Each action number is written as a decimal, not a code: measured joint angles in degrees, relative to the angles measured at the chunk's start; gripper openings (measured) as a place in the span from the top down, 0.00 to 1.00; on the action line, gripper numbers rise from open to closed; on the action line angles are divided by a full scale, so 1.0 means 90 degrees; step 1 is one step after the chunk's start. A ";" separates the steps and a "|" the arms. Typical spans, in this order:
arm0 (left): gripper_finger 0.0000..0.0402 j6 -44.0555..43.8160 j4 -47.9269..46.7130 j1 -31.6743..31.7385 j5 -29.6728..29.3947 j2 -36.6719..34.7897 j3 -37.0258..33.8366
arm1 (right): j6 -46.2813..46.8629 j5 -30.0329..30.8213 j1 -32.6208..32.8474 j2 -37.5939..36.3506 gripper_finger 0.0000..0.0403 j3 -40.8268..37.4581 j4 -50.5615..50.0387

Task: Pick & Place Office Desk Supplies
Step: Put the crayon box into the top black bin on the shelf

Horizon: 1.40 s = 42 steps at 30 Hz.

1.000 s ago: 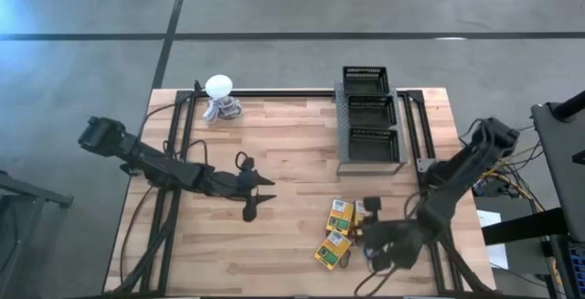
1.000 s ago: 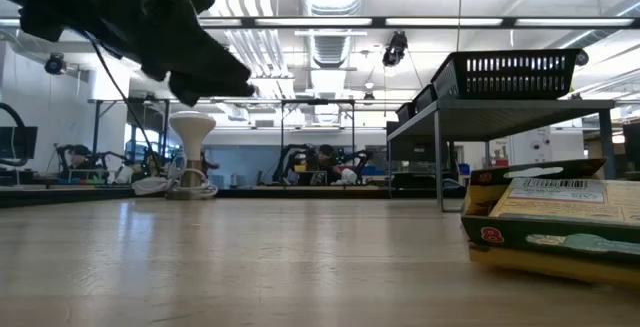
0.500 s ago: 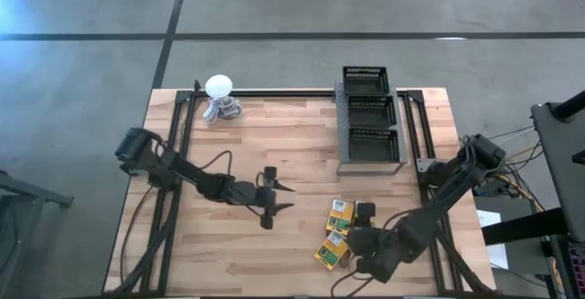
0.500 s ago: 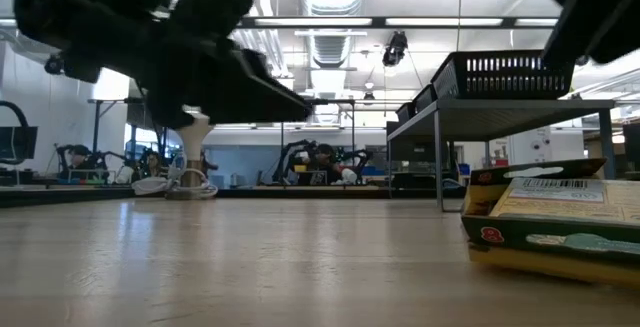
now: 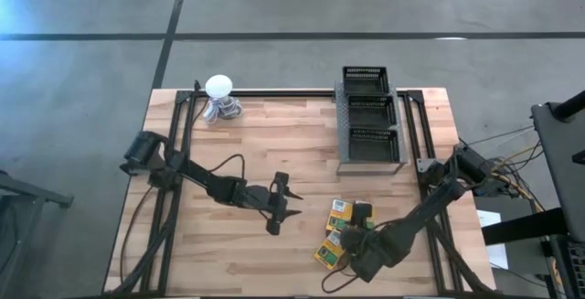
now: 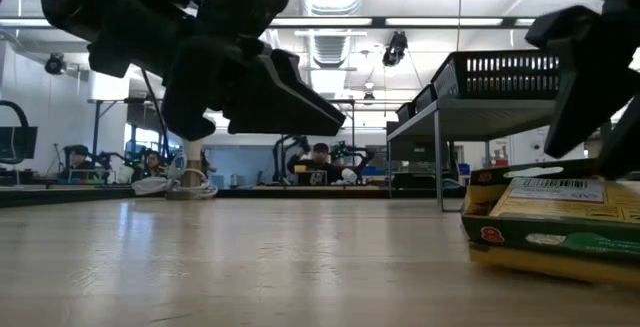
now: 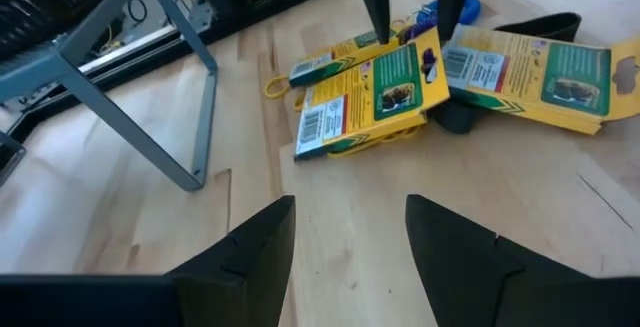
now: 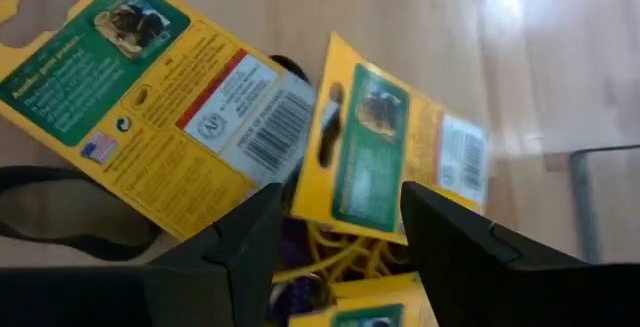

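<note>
both arms have closed in on the yellow-and-green boxes (image 5: 336,230) at lower right of the high view, left gripper (image 5: 285,204) spread open beside them, right gripper (image 5: 359,229) open directly above.

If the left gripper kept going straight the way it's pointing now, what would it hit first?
Probably the nearest yellow-and-green box, lying dead ahead of the open left gripper across bare table. Beyond it lies a second box. Depth is hard to judge.
</note>
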 joint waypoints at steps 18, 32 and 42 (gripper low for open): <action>0.51 -0.0150 0.0035 -0.0002 0.0097 0.0000 -0.0006 | -0.0022 0.0024 -0.0129 -0.0042 0.93 -0.0124 -0.0009; 0.48 0.1139 0.0130 0.0023 0.0509 0.0000 0.0015 | 0.0197 0.0890 -0.0291 -0.0705 0.98 -0.0061 0.0130; 0.32 0.0766 0.0757 0.0189 0.1422 0.0702 0.0257 | 0.0121 0.1458 -0.0558 -0.0926 0.98 -0.0061 0.0796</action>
